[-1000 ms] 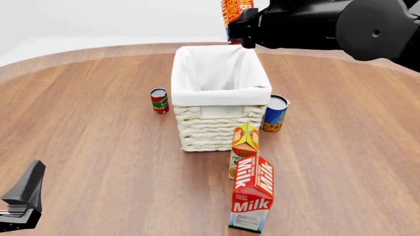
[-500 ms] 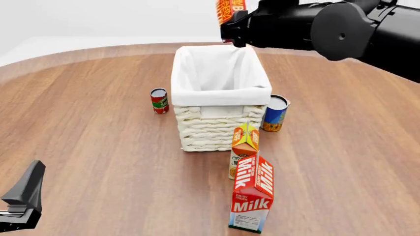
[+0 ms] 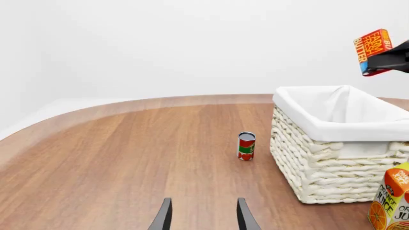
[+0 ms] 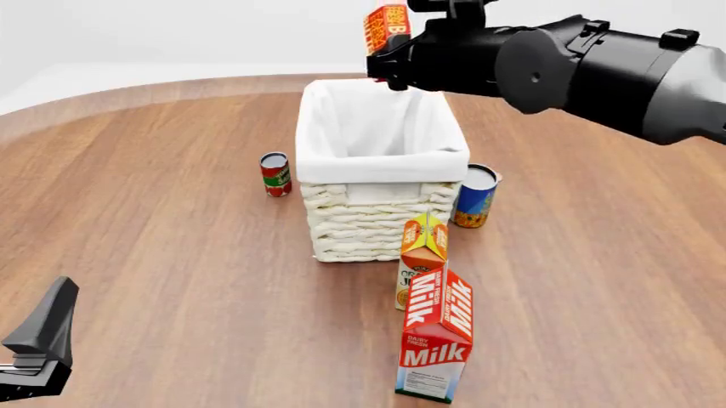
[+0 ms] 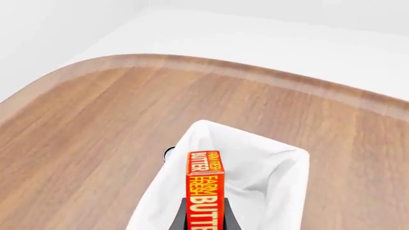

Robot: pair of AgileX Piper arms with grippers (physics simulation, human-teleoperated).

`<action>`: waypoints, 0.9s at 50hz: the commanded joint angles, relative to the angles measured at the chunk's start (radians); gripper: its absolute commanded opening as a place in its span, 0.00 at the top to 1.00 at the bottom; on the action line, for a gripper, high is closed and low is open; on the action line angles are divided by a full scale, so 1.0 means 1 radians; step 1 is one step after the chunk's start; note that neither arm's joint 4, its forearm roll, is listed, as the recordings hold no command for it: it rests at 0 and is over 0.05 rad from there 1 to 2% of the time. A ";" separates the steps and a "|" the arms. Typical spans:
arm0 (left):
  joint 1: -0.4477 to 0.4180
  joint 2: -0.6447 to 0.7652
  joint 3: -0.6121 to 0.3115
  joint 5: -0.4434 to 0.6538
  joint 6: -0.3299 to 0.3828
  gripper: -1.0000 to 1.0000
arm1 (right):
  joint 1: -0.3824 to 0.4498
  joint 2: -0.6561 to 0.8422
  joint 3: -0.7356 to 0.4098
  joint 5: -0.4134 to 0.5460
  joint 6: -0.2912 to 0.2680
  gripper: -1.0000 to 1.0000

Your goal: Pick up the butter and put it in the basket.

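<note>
Right hand (image 4: 392, 53) clamps the butter (image 4: 385, 25) upright, above the far rim of the basket (image 4: 380, 161). Carry step is on; next: shift toward the basket's middle, lower, release. Left hand (image 3: 202, 218) is parked over the counter (image 4: 159, 255), parted, empty.

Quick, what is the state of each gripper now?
Left gripper: open, holding nothing.
Right gripper: closed on the butter, above the basket.

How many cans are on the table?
2. The red can stands left of the basket; the blue can stands by its right front corner. Others may hide behind the basket.
</note>
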 commanded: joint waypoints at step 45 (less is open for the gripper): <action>0.000 0.000 0.000 0.000 0.000 0.00 | -0.002 0.099 -0.018 -0.082 0.035 1.00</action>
